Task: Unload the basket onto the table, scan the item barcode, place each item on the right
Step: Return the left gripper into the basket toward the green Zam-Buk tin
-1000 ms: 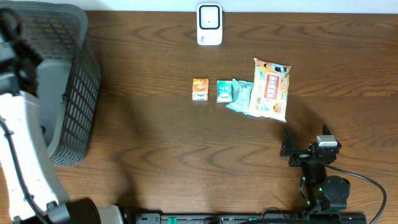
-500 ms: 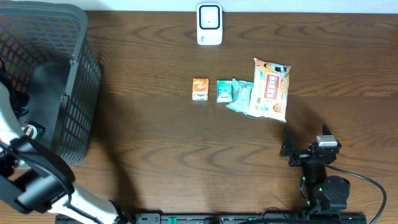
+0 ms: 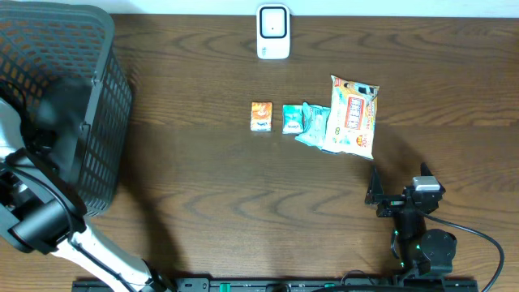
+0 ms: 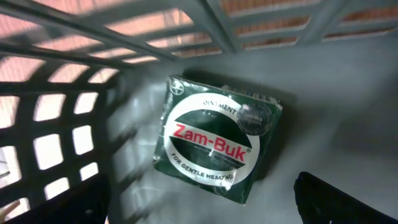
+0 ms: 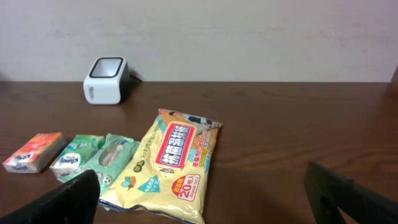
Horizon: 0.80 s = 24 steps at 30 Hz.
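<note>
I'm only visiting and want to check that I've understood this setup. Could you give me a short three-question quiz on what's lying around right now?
1. Multiple choice: where does the green Zam-Buk ointment packet lie? A) on a shelf B) inside the dark grey plastic mesh basket C) in a drawer
2. True or false: the white box-shaped barcode scanner stands apart from the yellow plastic wipes pack.
3. Fill in: the small packet at the row's end nearest the basket is coloured ____.
Key: 1 B; 2 true; 3 orange.
</note>
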### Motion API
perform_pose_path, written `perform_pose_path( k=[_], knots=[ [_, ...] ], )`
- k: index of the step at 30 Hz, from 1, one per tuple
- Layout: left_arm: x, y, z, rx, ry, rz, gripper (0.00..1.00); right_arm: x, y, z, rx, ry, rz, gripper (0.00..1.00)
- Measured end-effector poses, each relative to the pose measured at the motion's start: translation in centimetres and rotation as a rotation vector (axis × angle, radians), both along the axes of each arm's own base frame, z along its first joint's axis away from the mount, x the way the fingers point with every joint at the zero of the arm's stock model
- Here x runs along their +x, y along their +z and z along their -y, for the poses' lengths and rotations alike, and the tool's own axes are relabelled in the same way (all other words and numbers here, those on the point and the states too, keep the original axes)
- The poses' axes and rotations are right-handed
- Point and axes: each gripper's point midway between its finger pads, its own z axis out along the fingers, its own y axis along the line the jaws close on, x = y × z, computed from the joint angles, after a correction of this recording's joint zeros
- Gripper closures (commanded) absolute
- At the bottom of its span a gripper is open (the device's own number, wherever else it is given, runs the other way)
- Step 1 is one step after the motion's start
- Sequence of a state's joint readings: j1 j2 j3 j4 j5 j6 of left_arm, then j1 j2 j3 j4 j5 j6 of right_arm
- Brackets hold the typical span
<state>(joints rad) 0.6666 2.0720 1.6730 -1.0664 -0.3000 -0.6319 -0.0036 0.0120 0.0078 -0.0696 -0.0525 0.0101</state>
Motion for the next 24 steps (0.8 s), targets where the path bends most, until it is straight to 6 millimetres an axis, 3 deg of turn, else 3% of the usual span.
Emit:
perform_pose_path(
  k=[13,24],
  knots=[
    [0.2,-0.6,-0.6,0.007,0.017,0.029,0.08,0.0,0.0,0.0,0.000,0.000,0.000,0.01],
    [-0.5,-2.6,-0.9,0.018,0.053,0.041,0.11,0.0,0.0,0.0,0.000,0.000,0.000,0.01]
  ],
)
